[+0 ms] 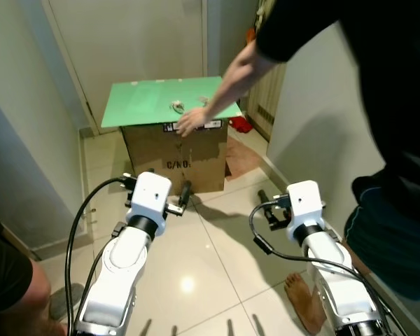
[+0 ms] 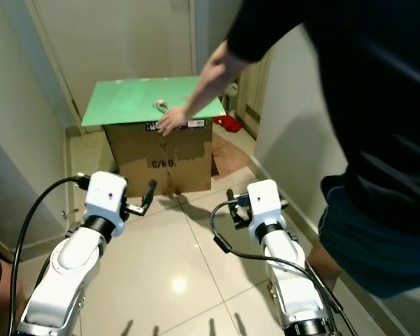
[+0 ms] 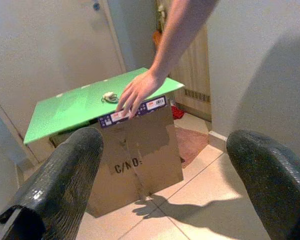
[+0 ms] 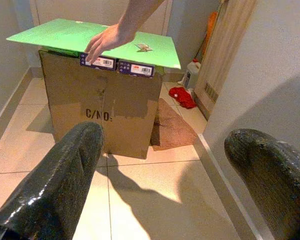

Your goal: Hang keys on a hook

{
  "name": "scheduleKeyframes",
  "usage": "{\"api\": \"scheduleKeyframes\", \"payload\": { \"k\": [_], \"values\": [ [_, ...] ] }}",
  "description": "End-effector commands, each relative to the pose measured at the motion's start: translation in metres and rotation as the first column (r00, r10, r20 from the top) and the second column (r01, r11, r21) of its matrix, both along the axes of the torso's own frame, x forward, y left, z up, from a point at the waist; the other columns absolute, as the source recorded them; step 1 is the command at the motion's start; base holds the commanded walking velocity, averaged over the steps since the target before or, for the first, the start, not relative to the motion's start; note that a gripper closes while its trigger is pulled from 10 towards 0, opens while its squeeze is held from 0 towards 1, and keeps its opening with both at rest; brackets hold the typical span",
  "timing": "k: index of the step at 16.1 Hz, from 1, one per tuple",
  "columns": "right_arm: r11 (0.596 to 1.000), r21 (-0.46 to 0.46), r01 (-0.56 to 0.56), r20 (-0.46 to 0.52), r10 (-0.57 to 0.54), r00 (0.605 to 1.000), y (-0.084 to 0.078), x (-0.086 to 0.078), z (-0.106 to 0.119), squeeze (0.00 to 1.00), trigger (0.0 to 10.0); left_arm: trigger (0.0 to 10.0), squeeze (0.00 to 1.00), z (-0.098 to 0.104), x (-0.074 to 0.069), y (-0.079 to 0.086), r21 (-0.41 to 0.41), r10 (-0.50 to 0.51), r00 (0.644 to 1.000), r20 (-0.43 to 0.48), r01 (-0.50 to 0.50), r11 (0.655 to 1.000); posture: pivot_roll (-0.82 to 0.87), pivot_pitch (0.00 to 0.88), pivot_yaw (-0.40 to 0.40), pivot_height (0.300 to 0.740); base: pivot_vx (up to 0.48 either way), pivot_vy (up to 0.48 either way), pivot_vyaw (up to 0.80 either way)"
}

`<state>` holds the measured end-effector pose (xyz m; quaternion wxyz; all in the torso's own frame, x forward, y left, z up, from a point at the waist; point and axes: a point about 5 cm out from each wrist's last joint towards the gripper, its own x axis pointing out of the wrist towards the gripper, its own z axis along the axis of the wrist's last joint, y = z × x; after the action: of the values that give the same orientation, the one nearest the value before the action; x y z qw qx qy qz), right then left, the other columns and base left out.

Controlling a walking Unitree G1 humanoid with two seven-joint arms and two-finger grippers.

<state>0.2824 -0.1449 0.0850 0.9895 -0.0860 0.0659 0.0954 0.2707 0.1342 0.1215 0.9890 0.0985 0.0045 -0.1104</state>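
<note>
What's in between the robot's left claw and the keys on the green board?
From the left gripper, bare tiled floor comes first, then the cardboard box front. On the green board, a person's hand rests just before the keys, seen in the left eye view.

I see my right hand (image 4: 165,185) with its two black fingers (image 4: 55,190) wide apart. Past them a brown box (image 4: 105,107) sits on the floor, with a green board (image 4: 65,35) on top. A person's hand (image 4: 104,42) rests on the board, near the keys (image 4: 143,47).

home hallway | tiled floor (image 1: 196,259) | door (image 1: 140,42) | cardboard box (image 1: 175,157)
</note>
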Motion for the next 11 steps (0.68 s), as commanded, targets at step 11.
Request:
{"api": "scheduleKeyframes", "payload": {
  "k": [11],
  "values": [
    [1.000,-0.004,-0.011,0.009,0.011,1.000,0.0002,0.0057,0.0023,0.00,10.0,10.0,0.00,0.0005,0.0023,0.0061,-0.050,0.050,0.999,-0.003,-0.050,0.998,-0.06,0.000,0.009,0.740,0.000,0.000,0.00]
  ]
}}
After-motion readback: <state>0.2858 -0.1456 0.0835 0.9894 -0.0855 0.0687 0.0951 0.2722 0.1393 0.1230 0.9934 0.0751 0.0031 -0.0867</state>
